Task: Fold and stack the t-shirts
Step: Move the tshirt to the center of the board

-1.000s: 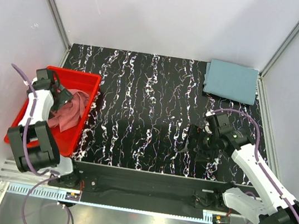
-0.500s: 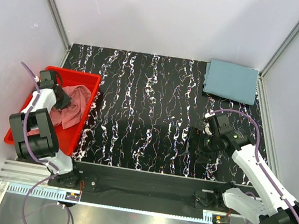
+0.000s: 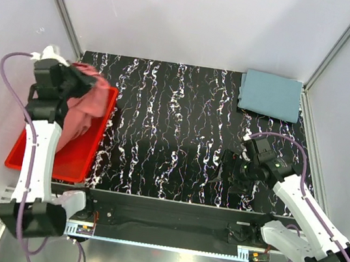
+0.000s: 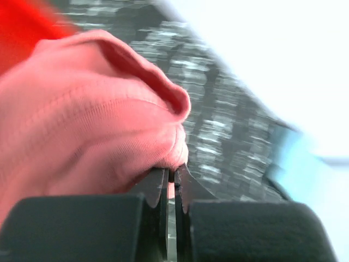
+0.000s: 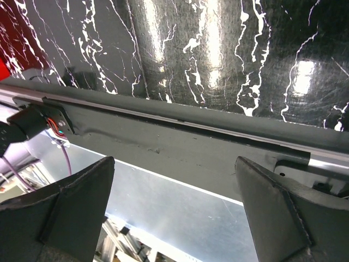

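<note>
A pink t-shirt [image 3: 84,105] hangs bunched above the red bin [image 3: 61,165] at the left side of the table. My left gripper [image 3: 72,80] is raised over the bin's far end and shut on a fold of the pink t-shirt [image 4: 82,125]. In the left wrist view the jaws [image 4: 174,173] pinch the cloth with almost no gap. A blue-grey t-shirt [image 3: 271,94] lies folded at the back right corner. My right gripper [image 3: 223,168] hovers low over the front right of the table. Its fingers [image 5: 76,202] are spread wide and hold nothing.
The black marbled tabletop [image 3: 176,124] fills the middle. White walls with metal frame posts [image 3: 62,5] close in the sides and back. The right wrist view looks down past the table's front rail [image 5: 180,142].
My left gripper shut on the pink t-shirt inside the bin, then rose and swung toward the back, pulling the shirt up out of the bin. The right arm barely shifted.
</note>
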